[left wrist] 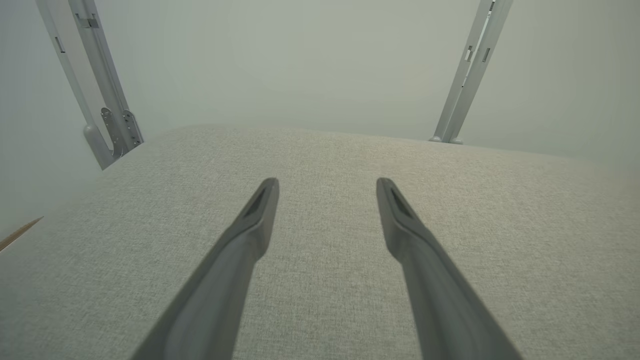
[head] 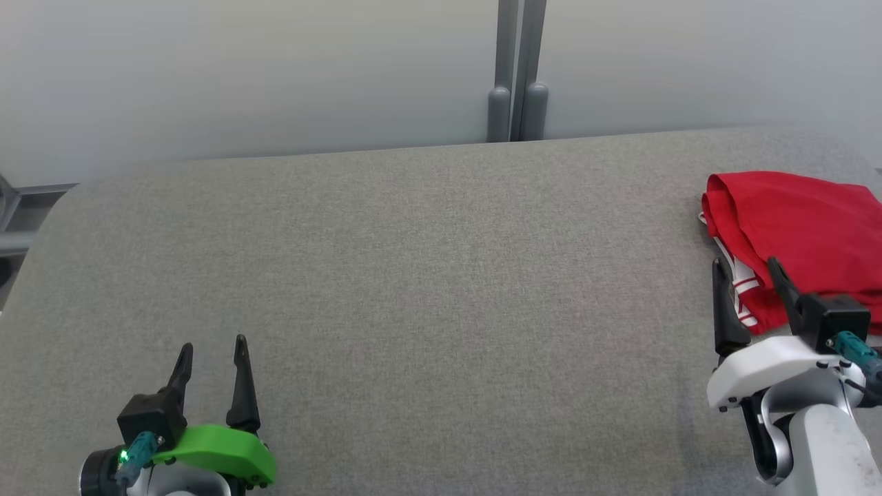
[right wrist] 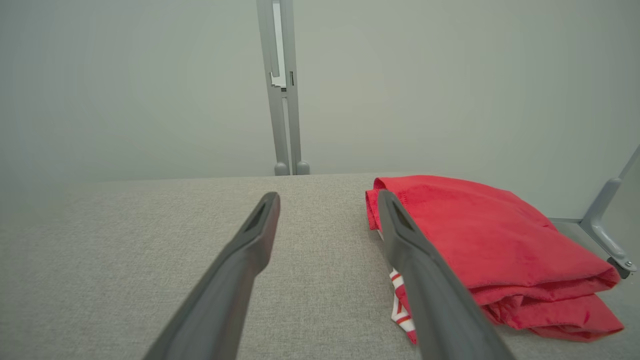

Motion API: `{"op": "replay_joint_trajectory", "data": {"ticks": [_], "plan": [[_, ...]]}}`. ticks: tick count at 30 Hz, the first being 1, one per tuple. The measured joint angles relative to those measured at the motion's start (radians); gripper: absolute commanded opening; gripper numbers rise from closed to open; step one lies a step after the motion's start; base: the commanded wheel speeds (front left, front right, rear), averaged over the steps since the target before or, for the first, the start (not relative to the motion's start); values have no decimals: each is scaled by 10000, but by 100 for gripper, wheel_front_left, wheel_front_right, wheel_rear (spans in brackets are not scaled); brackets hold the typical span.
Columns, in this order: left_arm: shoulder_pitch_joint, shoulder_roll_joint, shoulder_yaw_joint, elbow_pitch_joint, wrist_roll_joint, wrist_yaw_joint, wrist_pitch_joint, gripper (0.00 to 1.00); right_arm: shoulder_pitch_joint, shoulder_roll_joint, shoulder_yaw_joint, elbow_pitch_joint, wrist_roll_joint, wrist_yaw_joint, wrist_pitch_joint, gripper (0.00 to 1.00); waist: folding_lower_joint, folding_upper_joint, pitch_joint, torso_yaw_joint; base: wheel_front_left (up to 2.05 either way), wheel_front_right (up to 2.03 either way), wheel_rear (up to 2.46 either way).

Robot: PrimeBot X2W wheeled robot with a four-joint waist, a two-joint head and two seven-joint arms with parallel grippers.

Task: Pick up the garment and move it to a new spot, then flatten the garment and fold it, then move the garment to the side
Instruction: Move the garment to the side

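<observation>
Red knit, folded into a loose stack with red-and-white striped trim peeking from the near edge: the garment (head: 799, 220), lying on the grey fabric surface (head: 413, 275) far right of the twin grey posts (head: 517, 103) and nearer the robot than they are. Right hand (head: 745, 263) also right of the posts, hovering at the garment's near-left corner, fingers spread wide with nothing between them. One finger overlaps the striped trim in the head view; contact impossible to confirm. Left hand (head: 213, 344) far left of the posts and well toward the robot, likewise spread and empty above bare fabric.

Reads most likely as the opening step, pick-up not yet made, though such a tidy stack parked out to the side could equally mark a finished job; cannot settle which. If the former, calls for lowering the right hand onto the near edge and pinching through several layers rather than the top one alone. Then lifting and carrying leftward to the open stretch in front of the posts, with the left hand coming in to help spread.
</observation>
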Motion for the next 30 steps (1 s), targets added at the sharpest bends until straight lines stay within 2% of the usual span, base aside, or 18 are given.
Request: {"op": "replay_joint_trajectory", "data": {"ticks": [8, 15, 30], "plan": [[655, 27, 100, -617, 205, -176, -44, 100, 1040, 105, 606, -616, 81, 4, -263, 100, 0, 0, -307, 245, 0, 0, 0], [1189, -58, 111, -995, 437, -326, -46, 100, 1670, 88, 658, -380, -184, 4, -261, 100, 0, 0, -286, 224, 0, 0, 0], [1365, -182, 303, -1151, 706, -311, -46, 100, 1675, 92, 623, -75, 127, 2, -332, 100, 0, 0, -207, 265, 0, 0, 0]]}}
